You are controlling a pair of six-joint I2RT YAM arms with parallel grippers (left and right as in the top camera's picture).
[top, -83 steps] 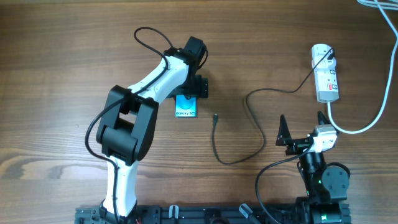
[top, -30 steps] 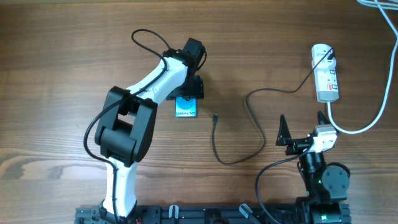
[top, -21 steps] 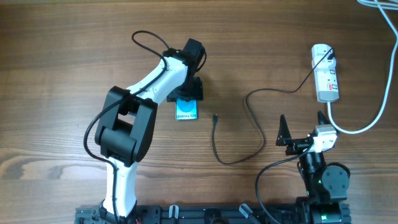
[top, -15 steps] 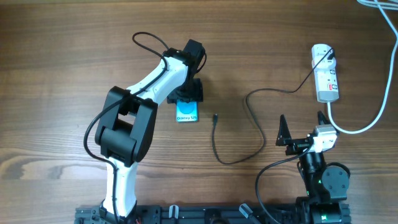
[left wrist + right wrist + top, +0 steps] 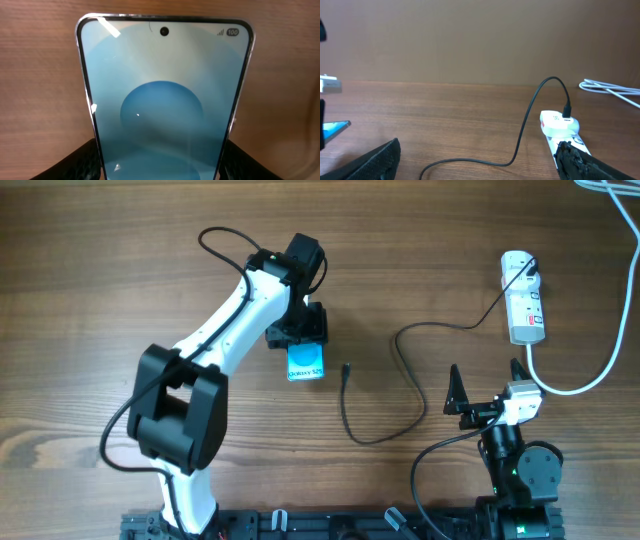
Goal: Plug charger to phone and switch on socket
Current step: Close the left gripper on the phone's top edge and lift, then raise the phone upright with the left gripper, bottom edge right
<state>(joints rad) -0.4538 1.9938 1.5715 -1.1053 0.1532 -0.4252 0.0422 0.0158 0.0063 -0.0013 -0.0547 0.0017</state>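
Observation:
The phone (image 5: 306,361) has a turquoise screen and sits between the fingers of my left gripper (image 5: 298,332), which is shut on its sides. It fills the left wrist view (image 5: 162,100), held above the wood. The charger is a thin black cable (image 5: 405,395) curling across the table; its connector tip (image 5: 346,367) lies just right of the phone, and its plug (image 5: 529,272) sits in the white socket strip (image 5: 523,298). The cable (image 5: 525,127) and socket (image 5: 559,122) also show in the right wrist view. My right gripper (image 5: 487,385) is open and empty below the socket.
A thick white lead (image 5: 600,370) loops from the socket to the table's far right edge and shows in the right wrist view (image 5: 610,89). The left arm (image 5: 215,330) spans the table's left middle. The arm bases stand at the front edge.
My left gripper has shifted the phone a little to the right and toward the front, nearer the connector tip. The left arm's elbow has swung left. The right arm has not moved.

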